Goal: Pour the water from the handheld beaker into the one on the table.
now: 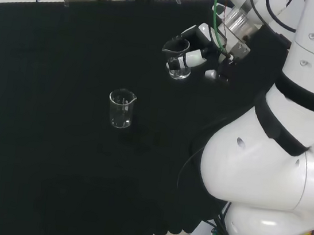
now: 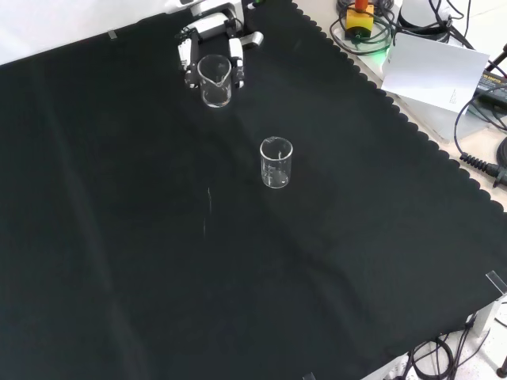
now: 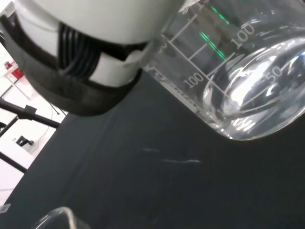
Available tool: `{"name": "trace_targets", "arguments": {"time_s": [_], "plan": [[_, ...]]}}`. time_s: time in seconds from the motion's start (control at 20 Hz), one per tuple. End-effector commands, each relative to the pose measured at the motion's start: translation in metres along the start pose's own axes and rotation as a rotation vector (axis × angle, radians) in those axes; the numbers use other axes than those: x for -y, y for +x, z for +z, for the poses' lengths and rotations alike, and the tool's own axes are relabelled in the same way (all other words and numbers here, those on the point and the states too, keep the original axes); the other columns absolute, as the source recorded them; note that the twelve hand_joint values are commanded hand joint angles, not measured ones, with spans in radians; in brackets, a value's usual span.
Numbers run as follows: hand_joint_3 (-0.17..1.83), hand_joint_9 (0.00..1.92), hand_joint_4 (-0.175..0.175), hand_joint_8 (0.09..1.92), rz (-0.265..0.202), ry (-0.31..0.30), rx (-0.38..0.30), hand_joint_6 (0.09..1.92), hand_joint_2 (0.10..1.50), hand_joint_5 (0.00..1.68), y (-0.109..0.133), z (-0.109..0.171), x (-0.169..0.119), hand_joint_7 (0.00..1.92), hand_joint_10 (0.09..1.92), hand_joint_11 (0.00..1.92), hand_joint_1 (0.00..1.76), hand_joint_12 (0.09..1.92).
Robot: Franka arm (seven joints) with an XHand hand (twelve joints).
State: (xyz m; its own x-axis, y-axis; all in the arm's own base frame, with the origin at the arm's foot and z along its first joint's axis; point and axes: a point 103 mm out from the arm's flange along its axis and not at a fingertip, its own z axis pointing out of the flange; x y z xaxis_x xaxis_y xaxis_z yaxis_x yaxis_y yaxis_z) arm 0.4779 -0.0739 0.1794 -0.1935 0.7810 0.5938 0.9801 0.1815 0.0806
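Black cloth bench: hand (image 1: pixel 196 46) curled round upright handheld beaker (image 1: pixel 178 59), table beaker (image 1: pixel 121 109) well apart, lower-left in head view.

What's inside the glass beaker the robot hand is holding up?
The held beaker has a shallow pool of clear water at its bottom. The robot hand wraps its far side, covering part of the wall there.
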Motion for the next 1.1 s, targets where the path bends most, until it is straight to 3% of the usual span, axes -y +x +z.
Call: {"name": "trace_targets", "arguments": {"time_s": [0.05,0.4,0.7,0.9,1.0,1.1], "plan": [[0.62,1.79,-0.175,0.09,0.002,0.062,0.069,0.23,0.61,1.48,0.025,0.003,0.015,1.6,0.11,1.36,1.33,0.67],[0.62,1.79,-0.175,0.09,0.056,0.149,0.18,0.24,0.61,1.47,0.046,0.016,0.025,1.6,0.11,1.36,1.33,0.65],[0.64,1.8,-0.175,0.09,0.071,0.195,0.218,0.32,0.6,1.44,0.056,0.033,0.029,1.6,0.14,1.36,1.33,0.62],[0.76,1.75,-0.175,0.57,0.057,0.232,0.26,0.62,0.58,1.31,0.063,0.044,0.029,1.38,0.3,1.36,1.32,0.62],[0.81,1.71,-0.175,0.7,0.049,0.244,0.292,0.74,0.57,1.26,0.067,0.048,0.028,1.32,0.39,1.35,1.31,0.64],[0.81,1.69,-0.049,0.73,0.043,0.262,0.332,0.78,0.59,1.24,0.071,0.051,0.028,1.45,0.47,1.35,1.22,0.66]]}}
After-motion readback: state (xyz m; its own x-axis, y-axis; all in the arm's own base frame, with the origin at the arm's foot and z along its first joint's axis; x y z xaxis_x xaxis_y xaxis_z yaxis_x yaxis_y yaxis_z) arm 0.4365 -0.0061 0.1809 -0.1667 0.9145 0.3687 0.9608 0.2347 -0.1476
